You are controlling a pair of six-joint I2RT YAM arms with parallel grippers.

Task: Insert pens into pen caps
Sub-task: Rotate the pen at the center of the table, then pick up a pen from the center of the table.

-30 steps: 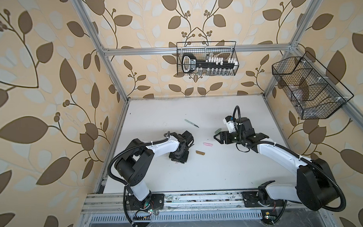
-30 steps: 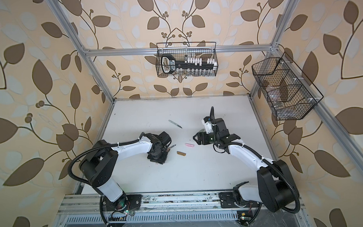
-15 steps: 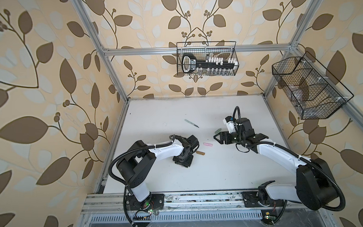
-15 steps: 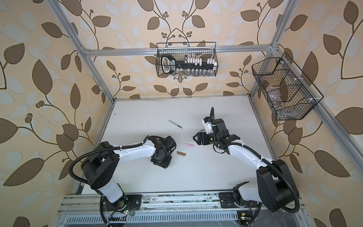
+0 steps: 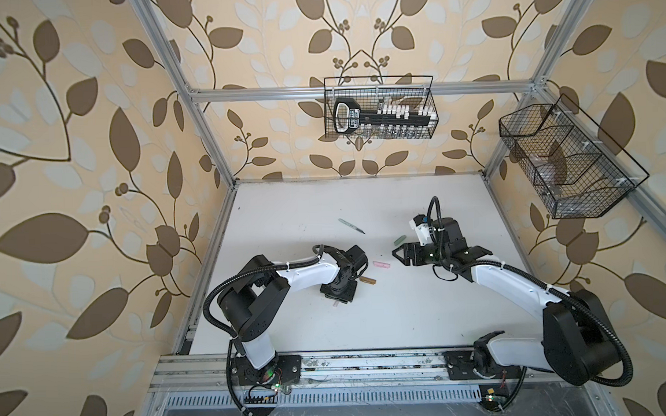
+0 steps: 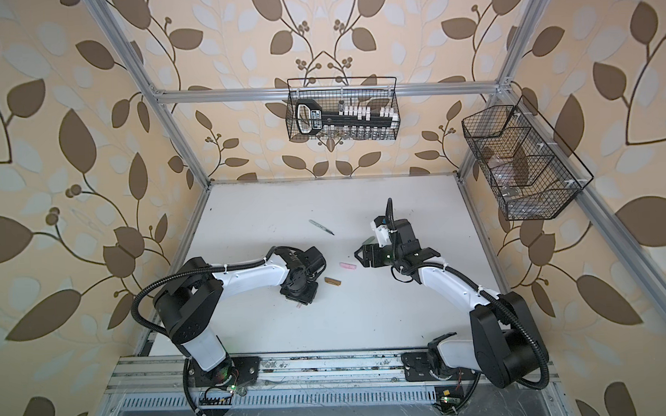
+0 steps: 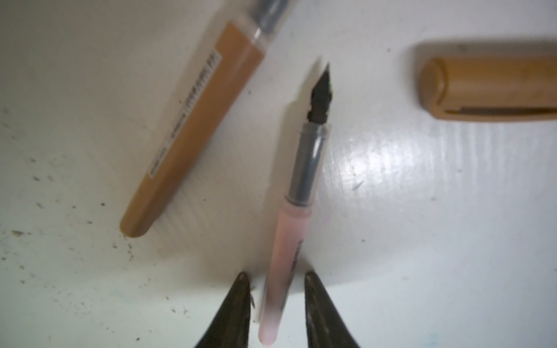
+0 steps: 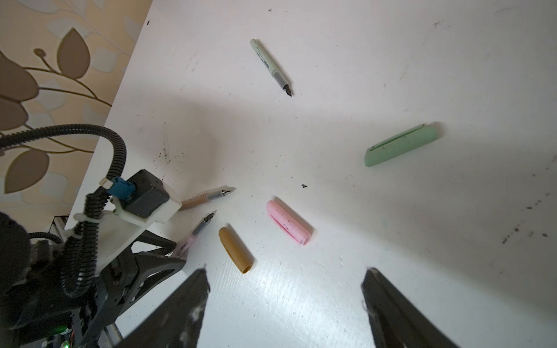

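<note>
The left gripper (image 7: 275, 275) is straddling the pink pen (image 7: 289, 241) at its rear end, jaws standing narrowly apart with a gap showing on one side. The brown pen (image 7: 193, 129) and brown cap (image 7: 488, 90) are lying just ahead, flanking it. The right gripper (image 8: 286, 269) is hovering wide open, holding nothing, with the pink cap (image 8: 289, 223) just ahead, the green cap (image 8: 402, 144) farther off and the green pen (image 8: 269, 66) beyond.
</note>
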